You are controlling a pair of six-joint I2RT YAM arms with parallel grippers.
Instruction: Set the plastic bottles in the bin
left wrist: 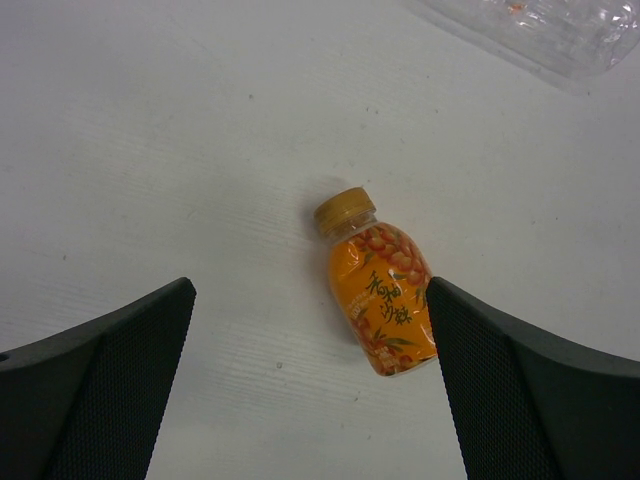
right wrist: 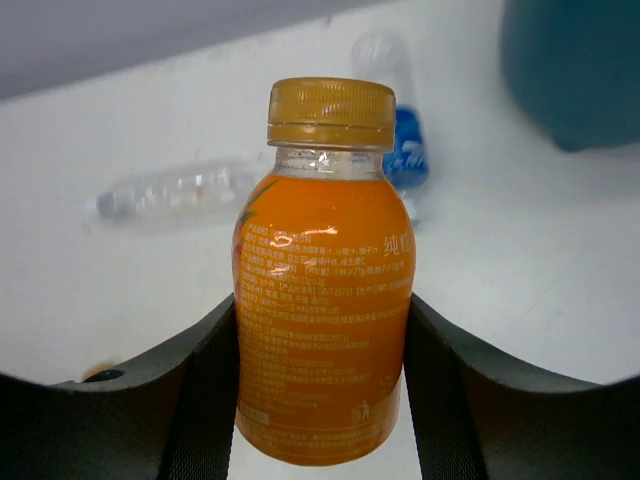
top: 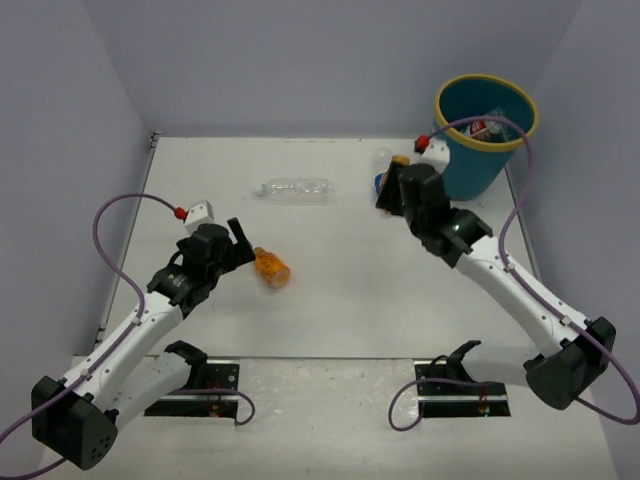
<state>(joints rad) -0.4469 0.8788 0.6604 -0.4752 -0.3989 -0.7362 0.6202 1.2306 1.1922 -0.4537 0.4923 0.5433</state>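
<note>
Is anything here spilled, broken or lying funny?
Nothing looks spilled or broken. The orange bottle in front of the open left gripper and the clear bottle farther back lie on their sides on the table, no liquid around them. The right gripper grips a second orange bottle, cap on.

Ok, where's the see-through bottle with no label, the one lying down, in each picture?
Top external: the clear bottle lies just left of centre, in the upper half.
Left wrist: the top right corner, partly cut off.
Right wrist: left of middle, behind the held orange bottle.
Shared landmark: the white table under it.
</note>
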